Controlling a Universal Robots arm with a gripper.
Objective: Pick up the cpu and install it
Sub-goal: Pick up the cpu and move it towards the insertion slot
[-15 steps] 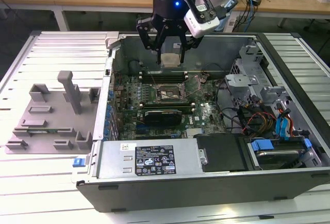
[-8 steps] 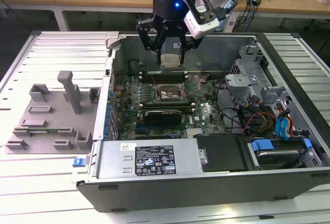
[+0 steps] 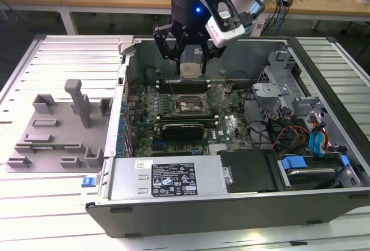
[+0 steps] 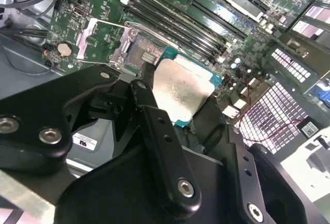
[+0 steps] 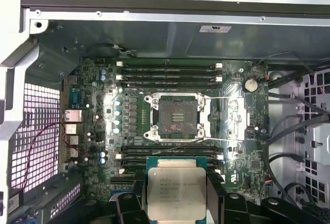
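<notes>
- The case [image 3: 231, 210] lies open on its side around the socket [image 3: 188, 105]. Its near wall hides the board's near edge in the exterior view.
- The grey fixture [image 3: 58, 129] sits outside the case, well to the exterior view's left of the socket. Its slots are hard to read.
- The motherboard [image 5: 98, 131] surrounds the socket. Cables cover its edge on the exterior view's right.
- The gripper [image 3: 189, 66] hangs over the socket's far side, with the arm cut off at the top of the exterior view. Its fingers [image 5: 214, 195] are closed onto two opposite edges of the cpu and cover those edges.
- The socket [image 5: 178, 116] is empty in the first wrist view, with dark contacts showing. In the second wrist view the socket [image 4: 142, 53] is partly hidden behind the cpu and a finger.
- The load plate [image 5: 234, 118] lies swung open just beside the socket.
- The cpu [image 5: 176, 193] is held clear of the socket, silver top up. Its lower edge is cut off in the first wrist view. The cpu [image 4: 180, 92] shows a smeared top in the second wrist view. In the exterior view the cpu [image 3: 189, 70] is a pale patch with unclear edges.
</notes>
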